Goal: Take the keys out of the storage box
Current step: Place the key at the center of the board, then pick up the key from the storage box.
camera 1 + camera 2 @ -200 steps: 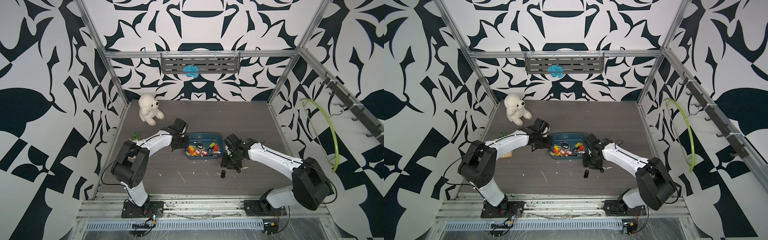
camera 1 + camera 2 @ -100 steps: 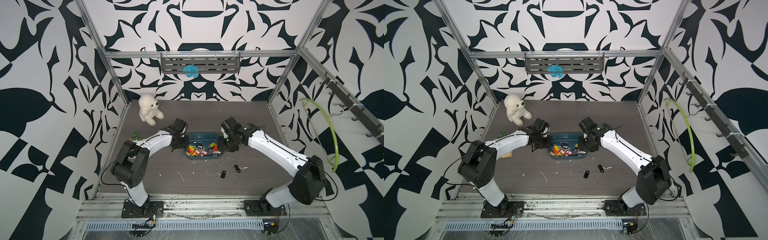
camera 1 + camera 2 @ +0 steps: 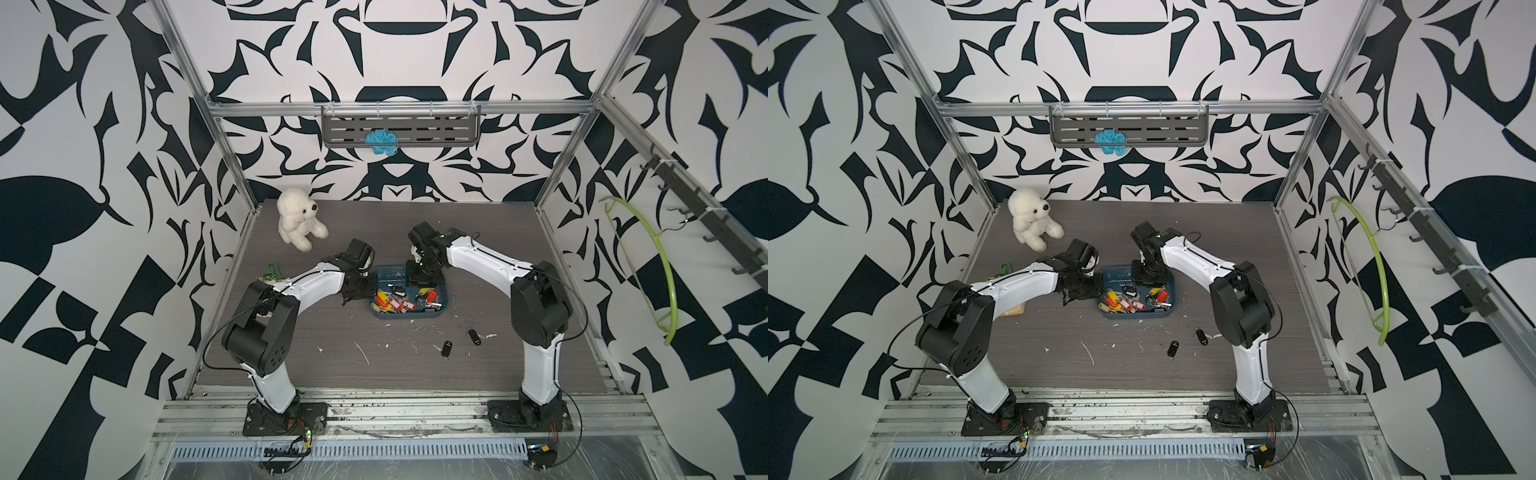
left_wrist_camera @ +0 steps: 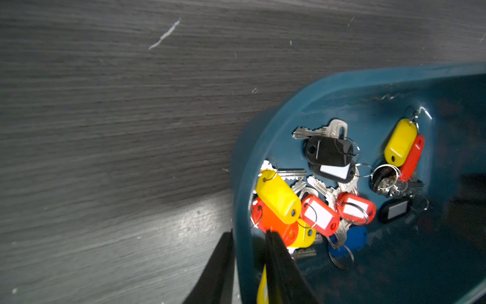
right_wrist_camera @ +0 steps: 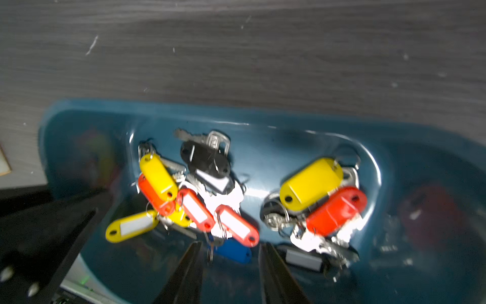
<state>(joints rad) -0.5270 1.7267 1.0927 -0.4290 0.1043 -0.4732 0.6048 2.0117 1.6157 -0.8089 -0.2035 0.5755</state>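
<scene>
Rim of storage box (image 4: pixel 240 171) clamped in left jaws, right jaws apart above keys (image 5: pixel 196 208)

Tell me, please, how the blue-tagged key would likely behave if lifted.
Probably floppy: the blue-tagged key hangs on a loose ring. Likely to drag neighbours: a red-tagged key overlaps it. Its glossy tag may slip.

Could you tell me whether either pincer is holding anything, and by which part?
The left pincer grips the storage box by its end wall, straddling the rim. The right pincer is open above the keys, holding nothing.
</scene>
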